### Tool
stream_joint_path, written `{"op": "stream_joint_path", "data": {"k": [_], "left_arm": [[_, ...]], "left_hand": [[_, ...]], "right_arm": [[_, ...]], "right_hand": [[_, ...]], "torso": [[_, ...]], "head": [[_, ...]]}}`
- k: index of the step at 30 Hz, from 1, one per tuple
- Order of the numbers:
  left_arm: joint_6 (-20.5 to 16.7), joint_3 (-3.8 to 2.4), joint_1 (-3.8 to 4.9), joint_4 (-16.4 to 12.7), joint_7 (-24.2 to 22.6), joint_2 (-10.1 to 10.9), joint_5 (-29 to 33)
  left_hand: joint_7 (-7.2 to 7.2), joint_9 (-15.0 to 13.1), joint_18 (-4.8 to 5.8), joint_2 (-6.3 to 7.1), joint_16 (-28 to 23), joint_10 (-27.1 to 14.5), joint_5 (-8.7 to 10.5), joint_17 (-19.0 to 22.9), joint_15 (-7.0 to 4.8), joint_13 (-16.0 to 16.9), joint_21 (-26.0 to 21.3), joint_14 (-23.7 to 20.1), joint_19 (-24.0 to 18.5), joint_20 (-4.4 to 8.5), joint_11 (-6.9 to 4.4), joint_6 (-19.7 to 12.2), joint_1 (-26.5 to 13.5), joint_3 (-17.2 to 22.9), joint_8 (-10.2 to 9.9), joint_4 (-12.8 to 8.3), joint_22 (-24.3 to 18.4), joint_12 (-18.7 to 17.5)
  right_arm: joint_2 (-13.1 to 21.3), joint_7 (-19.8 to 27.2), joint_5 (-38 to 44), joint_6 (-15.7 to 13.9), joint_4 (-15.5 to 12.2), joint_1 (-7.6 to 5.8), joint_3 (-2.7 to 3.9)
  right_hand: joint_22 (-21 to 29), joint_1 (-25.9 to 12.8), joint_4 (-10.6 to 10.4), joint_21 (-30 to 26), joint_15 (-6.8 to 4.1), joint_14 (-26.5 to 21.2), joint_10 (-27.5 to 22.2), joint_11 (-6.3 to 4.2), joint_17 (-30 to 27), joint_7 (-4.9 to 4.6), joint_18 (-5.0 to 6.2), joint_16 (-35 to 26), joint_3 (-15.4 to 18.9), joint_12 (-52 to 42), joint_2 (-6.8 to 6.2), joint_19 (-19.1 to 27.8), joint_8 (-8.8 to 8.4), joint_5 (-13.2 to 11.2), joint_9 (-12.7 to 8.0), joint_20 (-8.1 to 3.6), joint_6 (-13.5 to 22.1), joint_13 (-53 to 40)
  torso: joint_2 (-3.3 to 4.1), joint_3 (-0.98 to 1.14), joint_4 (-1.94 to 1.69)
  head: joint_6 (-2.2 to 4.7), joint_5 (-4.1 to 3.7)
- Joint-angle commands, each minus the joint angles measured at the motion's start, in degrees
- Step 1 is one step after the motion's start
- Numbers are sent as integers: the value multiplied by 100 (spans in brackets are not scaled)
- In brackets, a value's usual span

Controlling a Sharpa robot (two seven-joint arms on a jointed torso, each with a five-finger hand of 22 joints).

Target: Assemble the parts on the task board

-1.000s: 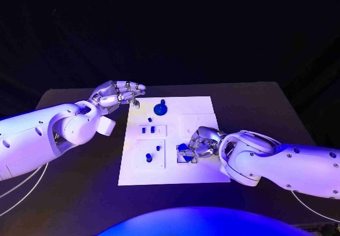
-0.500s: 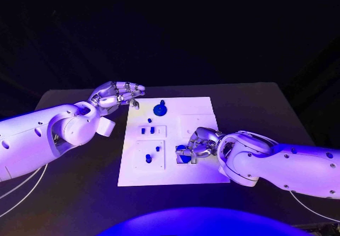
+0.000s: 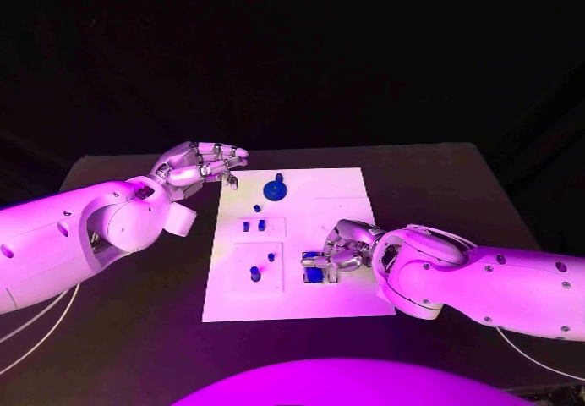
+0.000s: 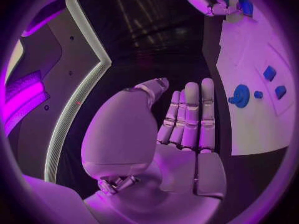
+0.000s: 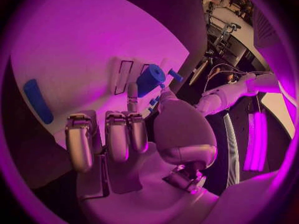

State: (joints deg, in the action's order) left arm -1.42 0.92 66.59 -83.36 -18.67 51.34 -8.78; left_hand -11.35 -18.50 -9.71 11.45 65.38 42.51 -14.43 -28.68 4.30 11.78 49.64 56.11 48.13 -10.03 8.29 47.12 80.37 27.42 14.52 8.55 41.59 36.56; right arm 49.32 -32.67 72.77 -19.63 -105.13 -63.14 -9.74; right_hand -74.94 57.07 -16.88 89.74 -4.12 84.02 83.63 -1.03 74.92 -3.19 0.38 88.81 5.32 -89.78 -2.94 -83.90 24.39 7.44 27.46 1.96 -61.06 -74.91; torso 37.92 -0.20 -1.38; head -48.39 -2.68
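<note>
I have the right hand (image 3: 338,250) pinching a small blue part (image 5: 150,79) over the near right of the task board (image 3: 347,183), a light, stiff, probably slick piece best gripped by its sides, while the left hand (image 3: 199,163) hovers empty, fingers loosely extended, at the far left edge.

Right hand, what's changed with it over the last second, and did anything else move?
The right hand crept slightly toward the left across the task board, staying over the blue part near the board's front. The left hand kept hovering at the board's far left corner; other parts stayed put.
</note>
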Motion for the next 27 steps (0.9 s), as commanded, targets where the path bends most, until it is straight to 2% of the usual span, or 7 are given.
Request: {"op": "stream_joint_path", "data": {"k": [1,3,8,16,24,27], "left_arm": [[106,-3,2,-8,-11,-5,40],[106,-3,2,-7,-11,-6,40],[105,-3,1,-2,-9,-5,40],[107,-1,0,14,-7,-11,40],[105,9,-4,26,-1,-17,53],[109,15,-9,30,0,-23,57]], "left_hand": [[9,10,-76,-31,26,37,-13,8,6,-5,13,10,4,-2,4,-8,-31,-8,29,33,8,-31],[9,10,-76,-31,26,37,-13,8,6,-5,13,10,4,-2,4,-8,-31,-8,29,33,8,-31],[9,10,-76,-31,26,37,-13,8,6,-5,13,10,4,-2,4,-8,-31,-8,29,33,8,-31],[9,10,-76,-31,26,37,-13,8,6,-5,13,10,4,-2,4,-8,-31,-8,29,33,8,-31],[9,12,-76,-38,28,35,-13,8,7,-12,11,11,4,-3,4,-13,-35,-8,32,40,7,-34],[7,13,-76,-36,28,35,-13,8,7,-13,11,11,4,-3,4,-17,-36,-10,31,41,7,-34]], "right_arm": [[-4,-16,226,136,0,6,0],[9,4,261,119,-16,7,0],[120,142,291,69,-138,10,0],[389,282,165,15,-420,8,4],[626,290,-259,206,-593,3,6],[664,302,-325,281,-616,6,6]], "right_hand": [[-1503,-33,-6,18,-37,526,637,10,1140,0,-36,21,41,-22,-37,-608,29,-16,-5,-24,58,-1509],[-1502,-18,-3,12,-34,525,637,13,1138,-4,-35,21,49,-22,-37,-606,28,6,-9,-23,71,-1509],[-1500,183,10,5,-27,525,637,19,1137,-10,-33,19,45,-22,78,-604,55,148,-26,-14,99,-1509],[-1496,325,14,-8,-25,523,637,21,1126,-12,-30,15,62,-22,119,-600,68,223,-39,-11,118,-1509],[-1501,367,16,9,-25,525,637,20,1138,-10,-34,18,71,-22,132,-605,76,250,-43,-11,117,-1509],[-1499,549,28,1,-27,526,637,17,1143,-9,-32,19,110,-22,103,-603,92,224,-55,-12,123,-1509]], "torso": [[-2,2,-3],[-1,5,-2],[4,11,3],[1,13,5],[2,12,11],[1,16,11]], "head": [[7,-5],[15,-3],[28,9],[24,12],[23,20],[29,16]]}}
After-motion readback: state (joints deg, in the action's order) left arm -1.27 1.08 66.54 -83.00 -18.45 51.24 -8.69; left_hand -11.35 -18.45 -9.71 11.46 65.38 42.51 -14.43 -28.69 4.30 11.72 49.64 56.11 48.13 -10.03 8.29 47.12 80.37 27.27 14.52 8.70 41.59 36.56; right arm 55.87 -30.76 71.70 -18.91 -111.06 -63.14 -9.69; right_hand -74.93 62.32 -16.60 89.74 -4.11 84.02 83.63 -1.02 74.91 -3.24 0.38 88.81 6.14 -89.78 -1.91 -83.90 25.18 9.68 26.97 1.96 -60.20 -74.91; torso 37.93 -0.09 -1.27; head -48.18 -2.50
